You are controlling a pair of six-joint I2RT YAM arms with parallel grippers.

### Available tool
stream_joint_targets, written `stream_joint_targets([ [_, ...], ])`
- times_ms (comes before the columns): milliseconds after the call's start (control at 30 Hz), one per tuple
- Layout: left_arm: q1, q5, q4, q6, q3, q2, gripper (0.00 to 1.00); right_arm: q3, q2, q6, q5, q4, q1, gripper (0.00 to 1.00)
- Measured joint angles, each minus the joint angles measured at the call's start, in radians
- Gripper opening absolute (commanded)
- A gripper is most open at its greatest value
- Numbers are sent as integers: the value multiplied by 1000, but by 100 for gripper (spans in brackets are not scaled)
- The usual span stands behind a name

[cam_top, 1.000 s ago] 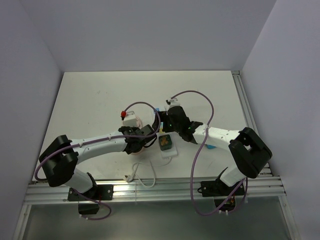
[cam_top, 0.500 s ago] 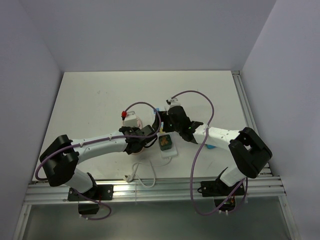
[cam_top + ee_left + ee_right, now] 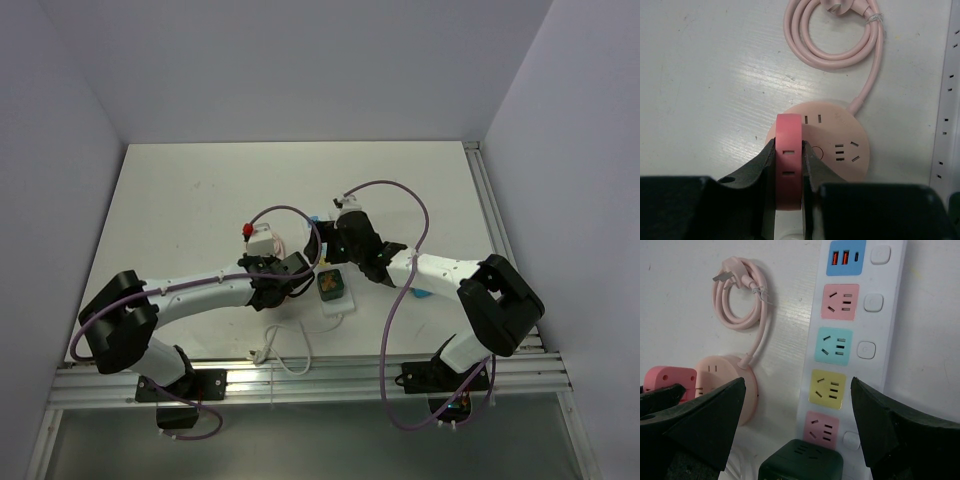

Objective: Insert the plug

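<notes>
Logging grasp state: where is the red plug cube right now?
Left wrist view: the red plug cube is pinched in the left claw, at the near rim of the round pink socket, left of the white power strip.

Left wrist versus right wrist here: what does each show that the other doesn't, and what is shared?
Left wrist only: the left tool shut on the red adapter, seen edge-on above the round pink socket. Right wrist only: the open right tool and the coloured outlets of the white power strip. Both: the socket, its coiled cord, the adapter, and at least an edge of the strip and of the dark green cube at its near end.
</notes>
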Motion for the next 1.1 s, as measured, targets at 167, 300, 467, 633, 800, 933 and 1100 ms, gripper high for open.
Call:
stream_joint_targets([
  [167, -5, -26, -5, -1, 19, 33, 0, 0, 0, 2, 0, 6, -4, 92],
  [300, -17, -50, -5, -8, 21, 44, 0, 0, 0, 6, 0, 6, -6, 92],
  [467, -31, -72, 5, -31, 3, 35, 0, -1, 0, 7, -1, 7, -7, 92],
  [633, -39, -82, 35, -48, -33, 8, 0, -5, 0, 7, -4, 8, -8, 92],
  [800, -39, -56, 93, -71, -93, -32, 0, -11, 0, 8, -8, 8, -11, 92],
  [933, -43, -59, 105, -79, -105, -29, 0, -11, 0, 10, -15, 11, -14, 92],
  [1100, -44, -62, 81, -74, -78, -3, 0, -11, 0, 11, -19, 13, -15, 92],
])
